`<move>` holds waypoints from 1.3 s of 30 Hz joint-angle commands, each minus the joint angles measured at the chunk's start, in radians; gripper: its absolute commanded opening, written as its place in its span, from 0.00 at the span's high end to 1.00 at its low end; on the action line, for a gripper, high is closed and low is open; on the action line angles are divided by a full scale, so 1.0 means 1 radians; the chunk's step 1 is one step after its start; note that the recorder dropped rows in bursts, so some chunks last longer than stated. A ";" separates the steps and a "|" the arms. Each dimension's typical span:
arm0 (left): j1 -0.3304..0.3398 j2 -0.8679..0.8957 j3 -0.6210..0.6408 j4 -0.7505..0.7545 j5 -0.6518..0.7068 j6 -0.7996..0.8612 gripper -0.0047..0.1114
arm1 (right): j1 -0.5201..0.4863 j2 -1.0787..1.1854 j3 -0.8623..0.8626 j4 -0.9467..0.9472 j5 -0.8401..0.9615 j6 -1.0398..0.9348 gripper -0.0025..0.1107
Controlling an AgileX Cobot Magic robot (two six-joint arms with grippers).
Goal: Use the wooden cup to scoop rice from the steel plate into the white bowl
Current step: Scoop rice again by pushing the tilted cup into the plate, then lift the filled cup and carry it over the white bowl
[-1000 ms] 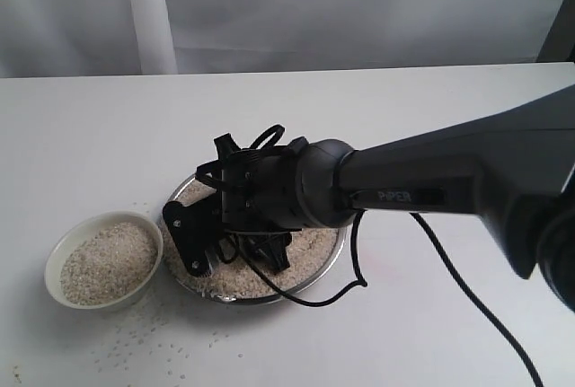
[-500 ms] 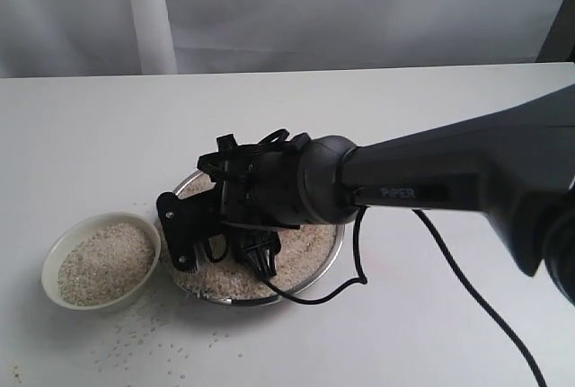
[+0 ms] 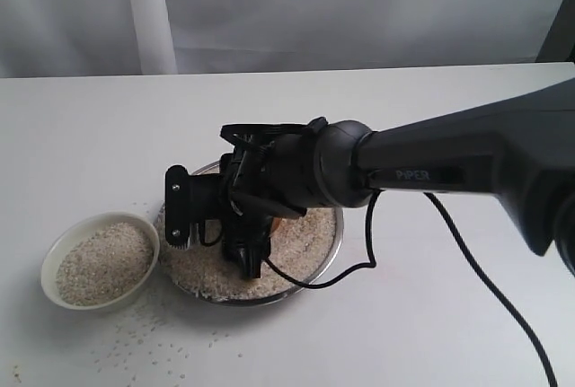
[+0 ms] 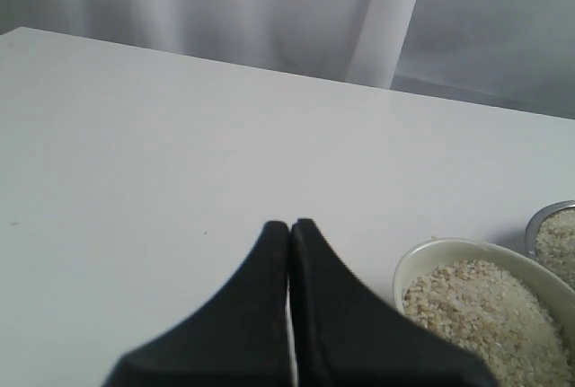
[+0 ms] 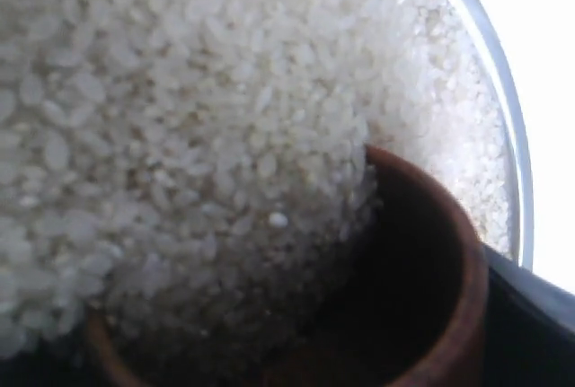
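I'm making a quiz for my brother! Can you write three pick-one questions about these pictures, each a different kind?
1. Where is the white bowl in the exterior view? A) left of the steel plate B) on it C) behind it
2. What colour is the wooden cup? A) blue B) reddish-brown C) green
3. How is the left pincer? A) wide open B) shut C) holding a spoon
1 A: it sits by the plate's left edge. 2 B: its brown wall shows beside the rice. 3 B: its fingers meet.
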 commanded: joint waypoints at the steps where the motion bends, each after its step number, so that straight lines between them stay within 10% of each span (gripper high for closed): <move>1: -0.006 0.000 -0.001 -0.006 -0.006 -0.002 0.96 | 0.002 0.008 0.005 0.097 -0.080 0.005 0.98; 21: -0.006 0.000 -0.001 -0.006 -0.006 -0.002 0.96 | -0.030 0.008 0.010 0.314 -0.132 0.005 0.98; 39: -0.006 0.000 -0.001 -0.006 -0.006 -0.002 0.96 | -0.055 -0.087 0.268 0.583 -0.590 -0.061 0.98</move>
